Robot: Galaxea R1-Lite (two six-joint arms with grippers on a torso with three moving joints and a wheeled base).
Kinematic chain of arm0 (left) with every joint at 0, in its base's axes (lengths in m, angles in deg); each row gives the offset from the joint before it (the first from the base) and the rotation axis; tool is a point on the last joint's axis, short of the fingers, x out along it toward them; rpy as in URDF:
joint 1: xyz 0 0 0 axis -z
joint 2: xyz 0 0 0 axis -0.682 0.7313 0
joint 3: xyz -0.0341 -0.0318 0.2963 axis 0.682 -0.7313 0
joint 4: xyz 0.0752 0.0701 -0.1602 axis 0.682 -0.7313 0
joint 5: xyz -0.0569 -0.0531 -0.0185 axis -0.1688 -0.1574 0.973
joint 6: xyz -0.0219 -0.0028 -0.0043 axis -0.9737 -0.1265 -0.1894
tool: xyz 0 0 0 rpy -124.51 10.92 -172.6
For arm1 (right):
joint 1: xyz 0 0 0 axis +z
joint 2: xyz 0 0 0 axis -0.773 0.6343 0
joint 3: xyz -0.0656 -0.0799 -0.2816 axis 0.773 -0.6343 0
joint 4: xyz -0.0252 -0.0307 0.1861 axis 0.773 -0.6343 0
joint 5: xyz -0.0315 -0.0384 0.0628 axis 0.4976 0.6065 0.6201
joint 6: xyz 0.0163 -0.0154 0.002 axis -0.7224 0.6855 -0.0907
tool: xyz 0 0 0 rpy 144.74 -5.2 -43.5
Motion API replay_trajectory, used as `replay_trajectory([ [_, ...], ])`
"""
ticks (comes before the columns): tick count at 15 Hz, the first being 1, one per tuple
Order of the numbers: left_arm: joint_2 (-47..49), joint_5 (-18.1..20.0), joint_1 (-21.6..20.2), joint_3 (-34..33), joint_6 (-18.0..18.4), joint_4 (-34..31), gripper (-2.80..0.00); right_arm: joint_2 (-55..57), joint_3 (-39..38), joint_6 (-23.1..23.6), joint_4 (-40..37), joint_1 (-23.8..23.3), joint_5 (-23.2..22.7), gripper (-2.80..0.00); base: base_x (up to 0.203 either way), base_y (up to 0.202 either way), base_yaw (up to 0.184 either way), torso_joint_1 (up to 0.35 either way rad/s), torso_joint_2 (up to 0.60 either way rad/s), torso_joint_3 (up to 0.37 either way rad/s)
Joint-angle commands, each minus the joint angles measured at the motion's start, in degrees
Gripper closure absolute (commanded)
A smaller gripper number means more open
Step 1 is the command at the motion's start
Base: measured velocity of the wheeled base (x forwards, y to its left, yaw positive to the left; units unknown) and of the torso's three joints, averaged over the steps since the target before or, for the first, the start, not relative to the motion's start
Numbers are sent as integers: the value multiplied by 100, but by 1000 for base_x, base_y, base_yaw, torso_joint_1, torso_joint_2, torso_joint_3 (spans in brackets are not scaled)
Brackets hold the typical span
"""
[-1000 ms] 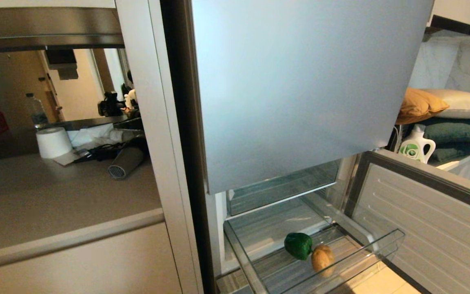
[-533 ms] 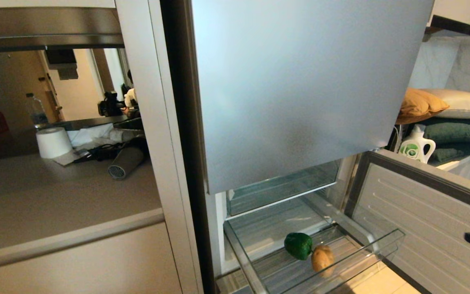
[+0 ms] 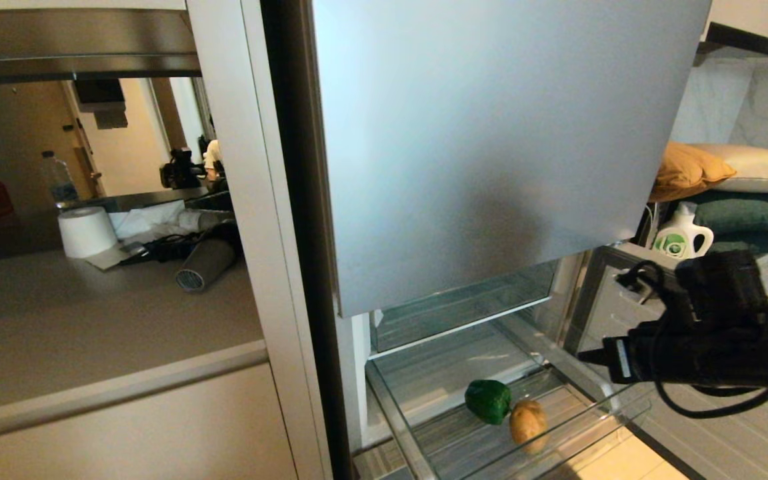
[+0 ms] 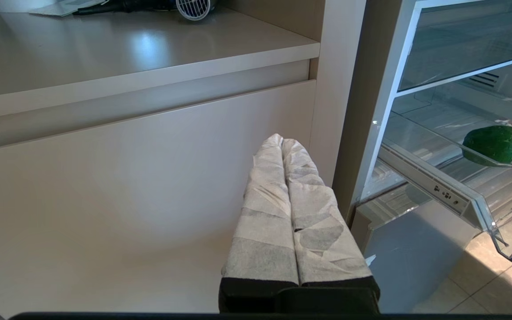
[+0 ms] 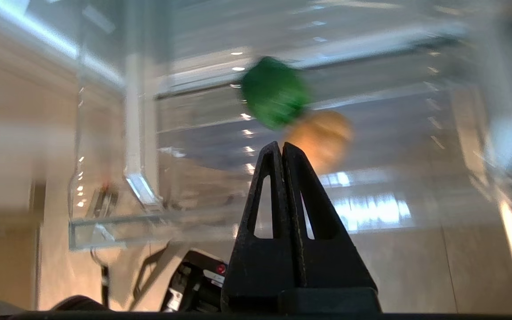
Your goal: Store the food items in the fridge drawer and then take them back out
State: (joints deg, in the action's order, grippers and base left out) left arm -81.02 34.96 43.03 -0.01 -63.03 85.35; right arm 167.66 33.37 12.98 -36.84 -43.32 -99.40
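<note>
The green pepper (image 3: 488, 401) and tan potato (image 3: 528, 421) lie touching in the pulled-out clear fridge drawer (image 3: 624, 407). The right pincer (image 5: 282, 149) hangs above them, fully closed and empty; the left pincer (image 4: 282, 141) is closed, parked beside the fridge.

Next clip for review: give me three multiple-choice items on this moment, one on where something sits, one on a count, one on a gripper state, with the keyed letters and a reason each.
1. Where is the glossy dark-green bell pepper?
A. on the beige countertop
B. in the transparent clear-plastic fridge drawer
C. in the right gripper

2. How many food items lie in that drawer?
A. one
B. two
C. four

3. How do the black fingers of the right gripper stand?
A. pressed together, empty
B. wide open
C. clamped on the pepper

Answers:
1 B: the pepper rests on the drawer's ribbed base.
2 B: only the pepper and the round tan-brown potato beside it.
3 A: the right wrist view shows the fingertips meeting with nothing between them.
</note>
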Motion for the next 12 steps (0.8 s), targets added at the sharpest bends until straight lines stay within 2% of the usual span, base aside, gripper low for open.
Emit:
replay_trajectory([
  [1, -2, -1, -2, 0, -1, 1, 0, 978, 91, 33, 334, 421, -6, 0, 0, 0, 0, 0, 0, 0],
  [5, -2, -1, -2, 0, -1, 3, 0, 1417, 176, 182, 579, 726, 72, 0, 0, 0, 0, 0, 0, 0],
  [8, -2, -1, -2, 0, -1, 1, 0, 1789, 110, 525, 622, 797, 467, 0, 0, 0, 0, 0, 0, 0],
  [9, -2, -1, -2, 0, -1, 1, 0, 1898, 134, 522, 756, 798, 503, -189, 0, 0, 0, 0, 0, 0],
  [10, -2, -1, 6, 0, -1, 1, 0, 2036, 160, 519, 916, 798, 518, -280, 0, 0, 0, 0, 0, 0],
  [12, -2, -1, -2, 0, -1, 1, 0, 2408, 193, 537, 1361, 794, 581, -280, 0, 0, 0, 0, 0, 0],
])
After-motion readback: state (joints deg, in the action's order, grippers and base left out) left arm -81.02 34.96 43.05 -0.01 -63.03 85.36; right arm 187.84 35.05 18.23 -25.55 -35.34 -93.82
